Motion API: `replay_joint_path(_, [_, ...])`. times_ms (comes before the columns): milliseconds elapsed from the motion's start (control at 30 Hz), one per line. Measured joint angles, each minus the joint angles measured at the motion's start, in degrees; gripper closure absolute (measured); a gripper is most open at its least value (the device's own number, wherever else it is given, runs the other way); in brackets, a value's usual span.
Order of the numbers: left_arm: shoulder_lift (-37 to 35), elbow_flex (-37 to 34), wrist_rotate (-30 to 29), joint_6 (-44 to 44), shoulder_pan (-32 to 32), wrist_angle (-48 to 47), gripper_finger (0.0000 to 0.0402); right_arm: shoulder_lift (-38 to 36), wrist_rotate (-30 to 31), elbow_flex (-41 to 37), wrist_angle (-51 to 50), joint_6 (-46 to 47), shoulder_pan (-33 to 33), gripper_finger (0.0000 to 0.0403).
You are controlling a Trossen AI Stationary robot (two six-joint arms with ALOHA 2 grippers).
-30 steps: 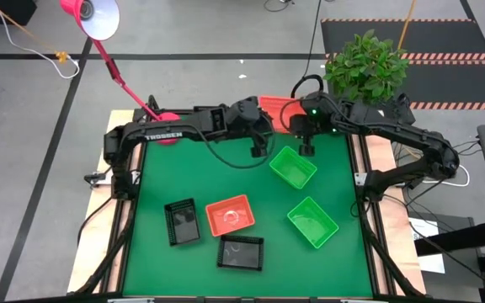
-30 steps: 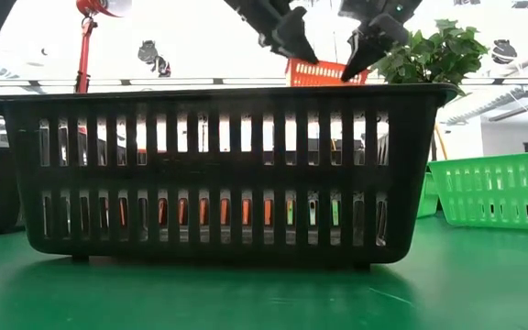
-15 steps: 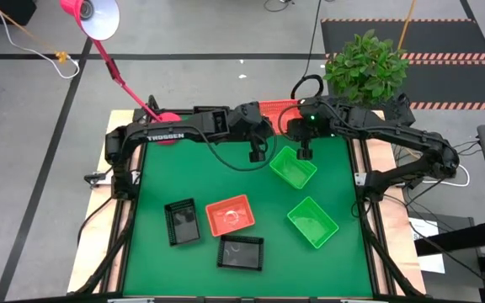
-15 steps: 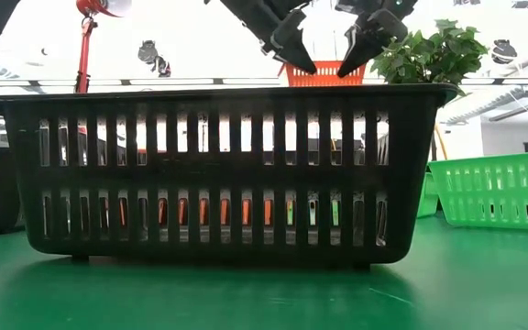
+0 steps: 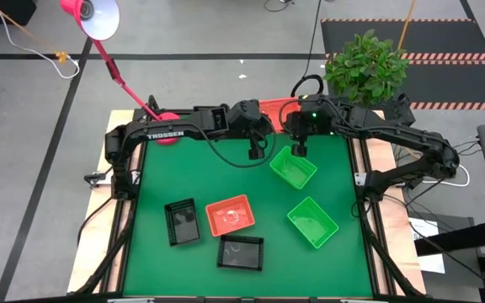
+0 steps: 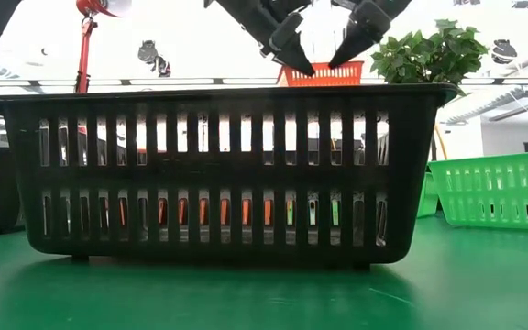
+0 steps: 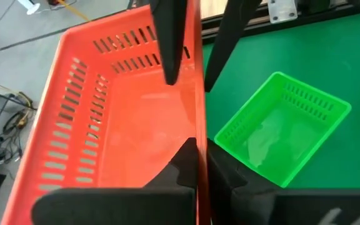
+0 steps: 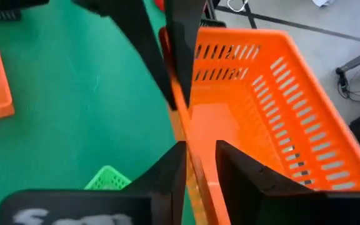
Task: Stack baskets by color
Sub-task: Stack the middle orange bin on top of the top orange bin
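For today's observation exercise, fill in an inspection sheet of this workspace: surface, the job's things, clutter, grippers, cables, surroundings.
Surface: green mat, wooden edges.
Job's things: two green baskets, two black baskets and an orange-red basket, all apart on the mat; a second orange-red basket held up at the far edge.
Clutter: pink lamp base.
Grippers: left gripper shut on the raised basket's wall; right gripper astride the same wall, slightly open.
Cables: black cable under the left arm.
Surroundings: potted plant, pink lamp.
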Motion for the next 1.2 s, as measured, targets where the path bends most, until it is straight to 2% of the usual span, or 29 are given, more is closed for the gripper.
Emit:
replay_joint_path(200, [0.0,0.0,-0.04,1.62,-0.02,0.07,0.0375,0.0,-0.04,0.0,0.75,1.02,-0.01,0.0325])
replay_joint_path(367, [0.0,0.0,-0.04,2.58,-0.07,0.08,0.0393,-0.02,-0.02,-1.46,0.93,0.92,-0.01,0.034])
replay_joint_path(600, [0.0,-0.02,0.02,3.88,-0.07,-0.04,0.0375,-0.02,0.02,-4.86,3.3,0.87,-0.01,0.034])
replay_joint_path(867, [-0.02,-0.03,0.91,3.78,0.0,-1.08,0.0391,0.0,-0.18,-5.18,7.47,0.85,0.02,0.0357])
replay_joint_path(1033, [-0.04,-0.04,1.17,4.09,-0.07,-1.21,0.0373,0.0,-3.13,-5.18,6.76,0.95,-0.53,0.0378])
replay_joint_path(1200, [-0.04,-0.03,1.29,1.13,0.22,-1.19,0.037,0.0,-3.19,-5.18,6.79,1.15,-0.58,0.0397])
